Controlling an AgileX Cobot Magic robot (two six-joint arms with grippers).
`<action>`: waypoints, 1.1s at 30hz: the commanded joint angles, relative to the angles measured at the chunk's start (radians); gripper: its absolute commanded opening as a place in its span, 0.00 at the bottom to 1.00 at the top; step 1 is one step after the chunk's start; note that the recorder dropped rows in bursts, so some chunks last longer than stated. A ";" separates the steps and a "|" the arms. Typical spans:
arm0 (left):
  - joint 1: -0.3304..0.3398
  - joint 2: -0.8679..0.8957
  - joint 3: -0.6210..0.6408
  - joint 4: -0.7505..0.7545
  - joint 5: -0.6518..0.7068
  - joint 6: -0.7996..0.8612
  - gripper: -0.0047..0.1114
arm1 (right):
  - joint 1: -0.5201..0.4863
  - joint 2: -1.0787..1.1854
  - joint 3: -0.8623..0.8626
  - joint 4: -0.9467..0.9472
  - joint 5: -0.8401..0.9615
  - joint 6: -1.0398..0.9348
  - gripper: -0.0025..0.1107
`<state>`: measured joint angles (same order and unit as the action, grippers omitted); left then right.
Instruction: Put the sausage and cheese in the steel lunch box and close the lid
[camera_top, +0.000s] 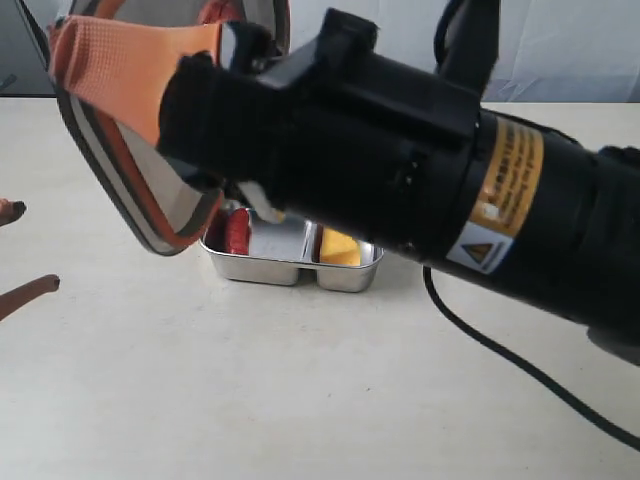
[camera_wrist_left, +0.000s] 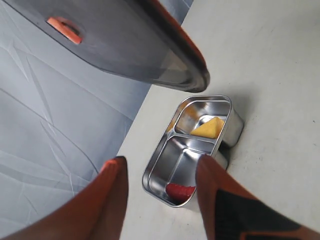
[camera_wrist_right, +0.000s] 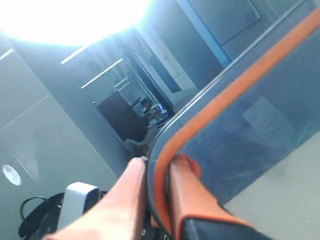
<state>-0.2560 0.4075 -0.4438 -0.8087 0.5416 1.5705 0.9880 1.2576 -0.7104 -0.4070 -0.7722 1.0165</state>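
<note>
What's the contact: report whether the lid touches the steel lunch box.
Apart. The left wrist view shows the lid raised, with bare table visible between its rim and the steel lunch box.

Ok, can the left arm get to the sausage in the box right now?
Probably yes. The left gripper is open and faces the steel lunch box, where the sausage lies uncovered. The right gripper holds the lid tilted, up off the box, so nothing looks in the way.

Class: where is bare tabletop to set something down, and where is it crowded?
Free: the table in front of the steel lunch box, left of the black cable. Crowded: above the box, where the right gripper holds the lid.
</note>
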 joint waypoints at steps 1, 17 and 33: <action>-0.005 -0.005 0.007 -0.011 -0.012 -0.008 0.41 | 0.000 -0.008 0.068 0.023 -0.123 -0.003 0.01; -0.005 -0.005 0.007 -0.228 -0.021 -0.089 0.41 | 0.000 -0.008 0.098 -0.056 -0.347 0.162 0.01; -0.005 0.000 0.007 -0.615 0.122 -0.158 0.41 | 0.000 -0.008 0.098 -0.010 -0.367 0.162 0.01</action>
<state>-0.2582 0.4075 -0.4438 -1.3920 0.6521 1.4347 0.9880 1.2576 -0.6160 -0.4188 -1.1194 1.1840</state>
